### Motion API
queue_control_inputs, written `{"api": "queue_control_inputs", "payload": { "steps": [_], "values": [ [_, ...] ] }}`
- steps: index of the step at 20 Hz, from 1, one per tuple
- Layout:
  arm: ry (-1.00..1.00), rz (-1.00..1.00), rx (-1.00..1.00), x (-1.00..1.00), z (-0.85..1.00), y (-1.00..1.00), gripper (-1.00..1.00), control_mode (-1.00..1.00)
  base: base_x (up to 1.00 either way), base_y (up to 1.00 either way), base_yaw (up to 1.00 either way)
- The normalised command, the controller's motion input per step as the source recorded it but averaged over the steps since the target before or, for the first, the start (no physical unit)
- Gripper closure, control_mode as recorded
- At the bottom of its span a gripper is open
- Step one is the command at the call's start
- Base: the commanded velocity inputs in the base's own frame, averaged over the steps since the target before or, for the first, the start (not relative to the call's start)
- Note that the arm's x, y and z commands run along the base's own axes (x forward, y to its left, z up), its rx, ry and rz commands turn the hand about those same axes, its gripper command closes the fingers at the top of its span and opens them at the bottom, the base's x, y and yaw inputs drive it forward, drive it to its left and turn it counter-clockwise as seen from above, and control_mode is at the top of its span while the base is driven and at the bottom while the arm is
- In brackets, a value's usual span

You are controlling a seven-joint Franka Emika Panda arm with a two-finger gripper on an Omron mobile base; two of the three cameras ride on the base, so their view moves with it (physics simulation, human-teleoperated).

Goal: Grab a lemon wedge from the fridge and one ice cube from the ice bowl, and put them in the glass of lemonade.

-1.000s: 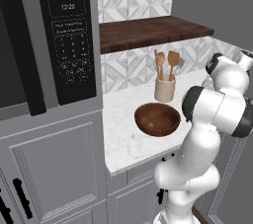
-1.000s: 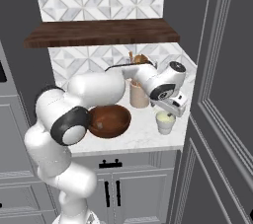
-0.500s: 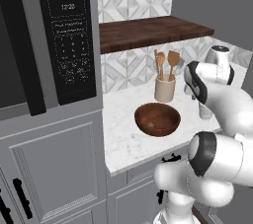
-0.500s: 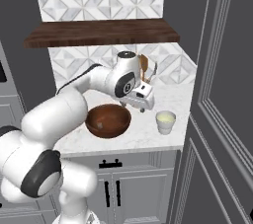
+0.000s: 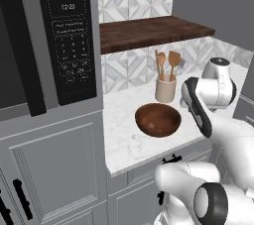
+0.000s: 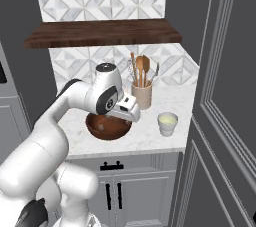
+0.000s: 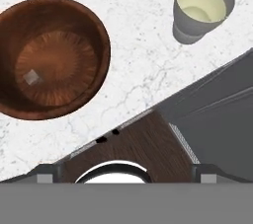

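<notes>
The ice bowl point(image 7: 52, 57) of dark reddish-brown wood stands on the white marble counter, with one tiny pale ice cube point(image 7: 32, 76) lying left of its centre. The glass of lemonade point(image 7: 202, 8) stands to the bowl's right, pale with yellow-green contents. My gripper point(image 7: 126, 171) hangs open above the counter's front edge, nothing between its fingers. In the right base view the gripper point(image 6: 129, 115) is over the right rim of the ice bowl point(image 6: 102, 127), left of the glass point(image 6: 167, 122). The dark grey fridge point(image 6: 225, 96) rises at the right. The lemon wedge is out of view.
A cream crock point(image 6: 142, 94) with wooden spoons stands behind the bowl against the tiled wall. A dark wooden shelf point(image 6: 105, 33) hangs above the counter. A black microwave point(image 5: 69, 45) sits in the tall cabinet at the left. Cabinet doors with black handles point(image 6: 114, 196) lie below.
The arm has swung left, carrying the hand from above the glass to above the bowl's right rim. The jaws have stayed open.
</notes>
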Motion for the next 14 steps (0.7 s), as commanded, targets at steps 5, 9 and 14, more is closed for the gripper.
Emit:
{"api": "queue_control_inputs", "payload": {
  "steps": [5, 9, 14],
  "values": [
    [0.00, 0.00, 0.00, -0.01, 0.00, 0.04, -1.00, -1.00, 0.00, 0.00, 0.00],
    [0.00, 0.00, 0.00, 0.00, 0.00, 0.00, -1.00, 1.00, -0.83, 0.04, -0.16],
    [0.00, 0.00, 0.00, 0.00, 0.00, 0.00, -1.00, 1.00, -1.00, 0.30, -0.60]
  ]
}}
